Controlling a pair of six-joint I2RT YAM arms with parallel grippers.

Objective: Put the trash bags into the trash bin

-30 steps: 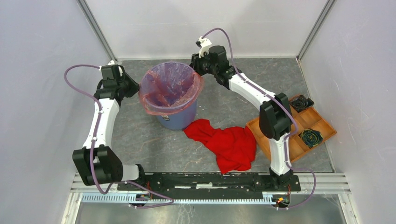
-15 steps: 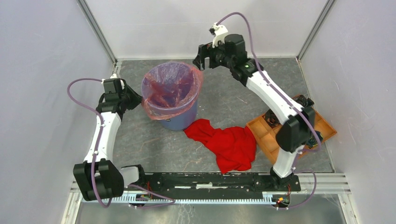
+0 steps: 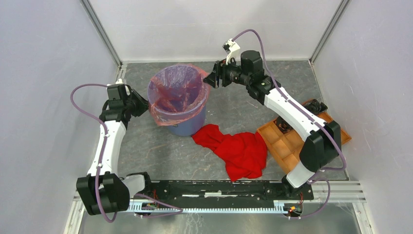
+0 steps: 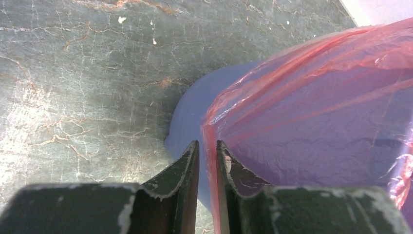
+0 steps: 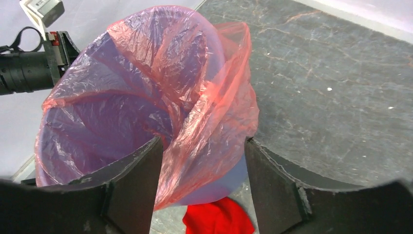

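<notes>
Ahead of the spread right end effector (image 5: 202, 142) and beside the nearly-closed left end effector (image 4: 208, 144) hangs the trash bag (image 5: 146, 83).

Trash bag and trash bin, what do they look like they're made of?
The trash bag looks like thin translucent red-orange plastic film: glossy, wrinkled, with blue showing through it. The trash bin looks like smooth blue plastic, probably rigid, judging by its even, uncreased wall.
</notes>
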